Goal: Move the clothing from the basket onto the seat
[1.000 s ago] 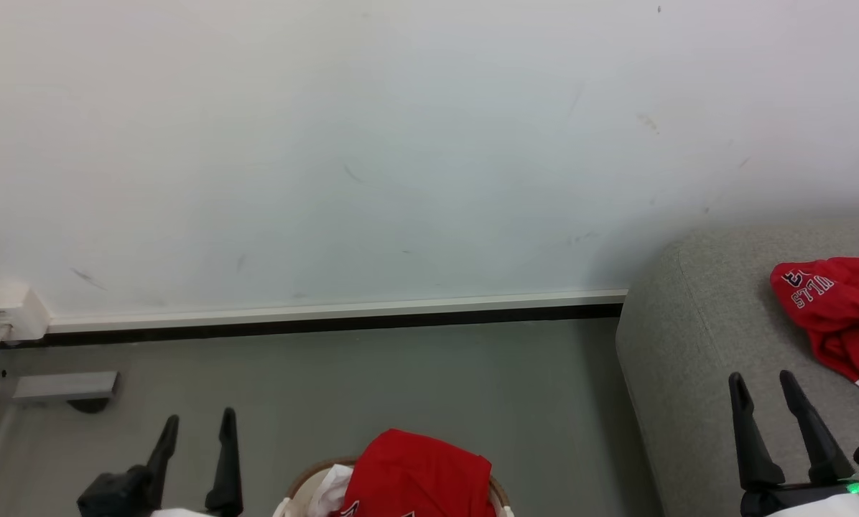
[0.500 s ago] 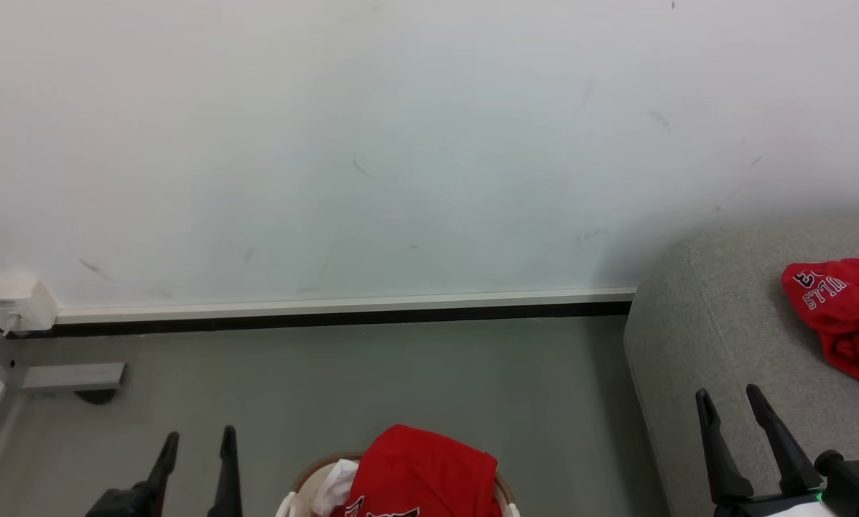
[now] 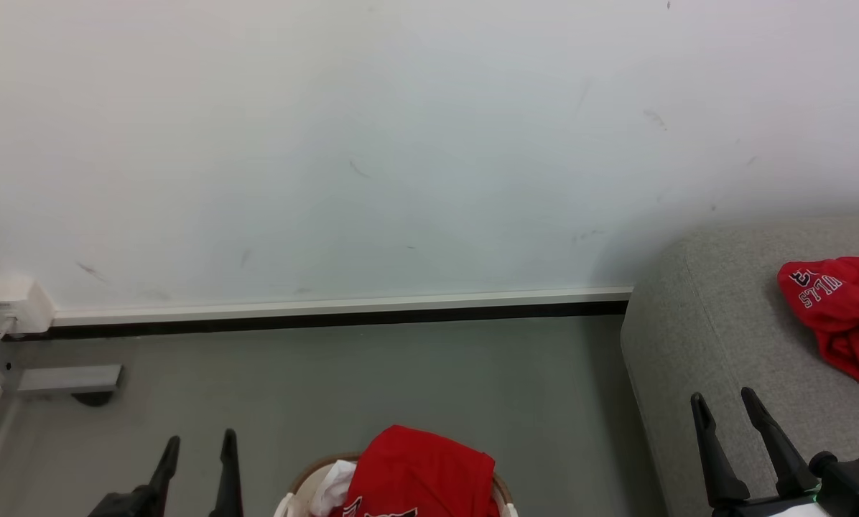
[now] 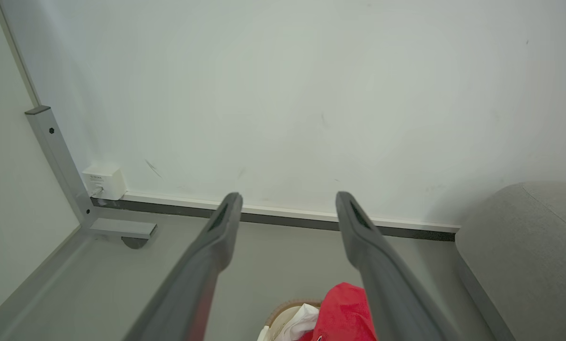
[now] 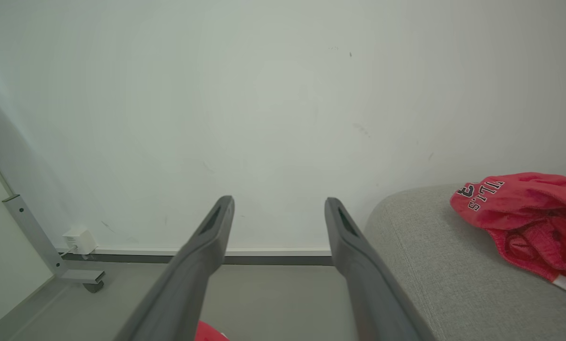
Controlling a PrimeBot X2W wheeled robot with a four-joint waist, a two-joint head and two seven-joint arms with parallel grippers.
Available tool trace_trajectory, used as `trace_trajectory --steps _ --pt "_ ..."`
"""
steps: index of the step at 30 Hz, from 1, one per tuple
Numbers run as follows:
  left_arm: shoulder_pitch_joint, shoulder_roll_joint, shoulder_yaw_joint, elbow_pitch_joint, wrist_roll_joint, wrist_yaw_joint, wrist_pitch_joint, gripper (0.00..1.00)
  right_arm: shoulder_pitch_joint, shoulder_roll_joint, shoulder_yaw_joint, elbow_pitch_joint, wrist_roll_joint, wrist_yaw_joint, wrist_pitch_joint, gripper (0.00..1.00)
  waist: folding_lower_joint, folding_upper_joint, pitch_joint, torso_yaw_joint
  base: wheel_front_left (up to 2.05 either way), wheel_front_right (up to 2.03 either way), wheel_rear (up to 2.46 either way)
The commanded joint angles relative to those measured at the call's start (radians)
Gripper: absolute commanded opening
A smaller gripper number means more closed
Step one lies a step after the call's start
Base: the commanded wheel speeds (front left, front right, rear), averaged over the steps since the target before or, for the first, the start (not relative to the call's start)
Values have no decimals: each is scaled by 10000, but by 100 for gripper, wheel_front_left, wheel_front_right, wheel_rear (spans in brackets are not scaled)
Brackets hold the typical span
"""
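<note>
Red clothing (image 3: 419, 474) sat heaped in the round laundry basket (image 3: 302, 480), with a small white piece (image 3: 332, 490) tucked against its left side. From my station the basket lay between the two sets of jaws, closer to the left jaws and just off their right finger. Another red garment (image 3: 842, 316) with white lettering lay crumpled on the grey sofa (image 3: 688, 337), ahead of the right jaws and off to their right, well apart from the tips. I had the left jaws spread wide and holding nothing, their dark fingers (image 3: 227, 470) pointing over bare floor (image 3: 401, 373) toward the skirting board (image 3: 329, 309). The right jaws were likewise fully parted and empty, poised over the sofa's rounded near edge; whether they touched the fabric I could not tell. Far beyond the left jaws and off to their left, a white wall box (image 3: 9, 305) and a grey metal foot (image 3: 67, 379) stood by the wall (image 3: 401, 143).
</note>
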Motion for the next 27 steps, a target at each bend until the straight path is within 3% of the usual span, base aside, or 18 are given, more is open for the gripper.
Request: trace_trajectory --steps 1,15,27 --pt "-61 -9 40 25 149 -46 -5 100 -87 -46 4 35 -51 -26 -32 100 0 0 8 -10 0 0 0" --pt "-246 -219 167 535 427 -427 -5 100 -306 -155 167 -102 29 -26 -30 100 0 0 274 -226 0 0 0" --pt "-1953 -74 -634 3311 507 -1073 -5 100 -1178 -199 234 -610 43 -26 -32 100 0 0 2069 -836 0 0 0"
